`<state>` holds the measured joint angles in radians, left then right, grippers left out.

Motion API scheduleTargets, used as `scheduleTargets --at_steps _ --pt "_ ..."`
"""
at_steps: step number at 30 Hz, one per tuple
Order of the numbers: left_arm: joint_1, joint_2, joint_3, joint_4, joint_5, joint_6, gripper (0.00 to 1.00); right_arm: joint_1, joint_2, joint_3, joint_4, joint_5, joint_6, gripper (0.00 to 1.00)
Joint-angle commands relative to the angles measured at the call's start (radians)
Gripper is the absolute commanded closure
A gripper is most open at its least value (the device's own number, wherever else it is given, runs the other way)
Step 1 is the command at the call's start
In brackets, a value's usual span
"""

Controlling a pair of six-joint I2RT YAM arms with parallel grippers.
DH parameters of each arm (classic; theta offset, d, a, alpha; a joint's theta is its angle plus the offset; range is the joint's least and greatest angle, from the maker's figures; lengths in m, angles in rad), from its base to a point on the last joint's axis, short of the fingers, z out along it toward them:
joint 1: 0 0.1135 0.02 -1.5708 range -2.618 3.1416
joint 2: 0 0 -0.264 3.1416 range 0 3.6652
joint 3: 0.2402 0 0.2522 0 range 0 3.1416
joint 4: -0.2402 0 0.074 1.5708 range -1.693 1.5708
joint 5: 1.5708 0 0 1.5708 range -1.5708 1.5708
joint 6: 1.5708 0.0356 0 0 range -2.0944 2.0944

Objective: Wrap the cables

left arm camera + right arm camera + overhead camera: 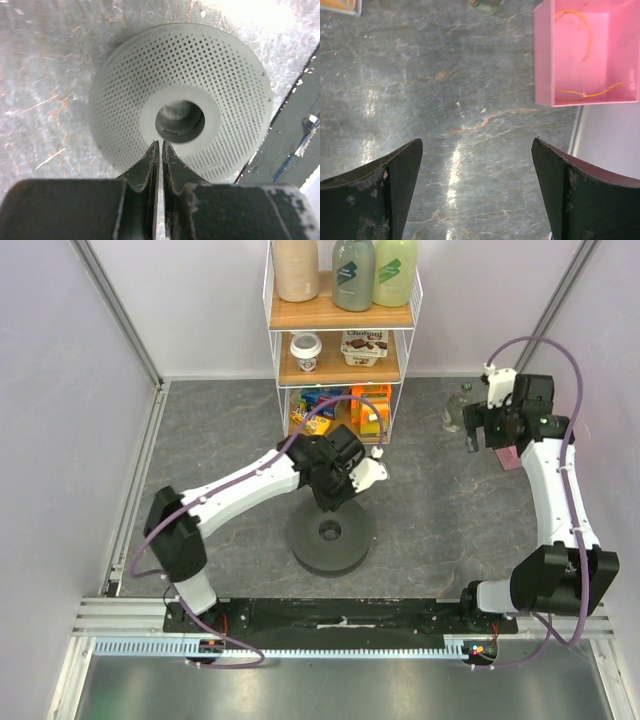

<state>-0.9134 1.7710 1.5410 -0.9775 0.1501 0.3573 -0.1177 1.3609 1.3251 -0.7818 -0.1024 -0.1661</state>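
Left gripper (160,150): fingers pressed together, above the rim of the spool (235,85) hub.
Right gripper (476,142): spread wide over bare table (445,90).
Cables (590,93): loose inside the pink box (542,55) at the table's right edge; the lower strand runs crosswise, the upper strand curls.

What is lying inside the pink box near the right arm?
Thin yellow-orange wire lies inside the pink box: one curved piece high in the view, one along the lower wall. The picture edge cuts off the box's upper part, so whatever lies there is unseen.
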Motion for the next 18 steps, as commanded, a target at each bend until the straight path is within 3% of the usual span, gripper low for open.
scheduleTargets --at_steps 1,5,11,14,18 --pt "0.022 -0.191 0.059 -0.05 -0.004 -0.046 0.89 -0.052 0.044 0.156 -0.077 0.029 -0.078 0.02" --pt "0.051 -0.295 0.041 -0.079 0.072 -0.049 0.92 -0.106 0.113 0.294 -0.132 0.084 -0.145 0.02" --pt "0.296 -0.499 -0.067 -0.032 0.192 -0.08 0.81 -0.169 0.263 0.477 -0.2 0.153 -0.217 0.02" --pt "0.483 -0.544 -0.055 -0.029 0.271 -0.133 0.64 -0.191 0.335 0.537 -0.221 0.187 -0.248 0.02" --pt "0.632 -0.567 -0.061 -0.021 0.319 -0.202 0.4 -0.218 0.426 0.586 -0.231 0.191 -0.344 0.03"
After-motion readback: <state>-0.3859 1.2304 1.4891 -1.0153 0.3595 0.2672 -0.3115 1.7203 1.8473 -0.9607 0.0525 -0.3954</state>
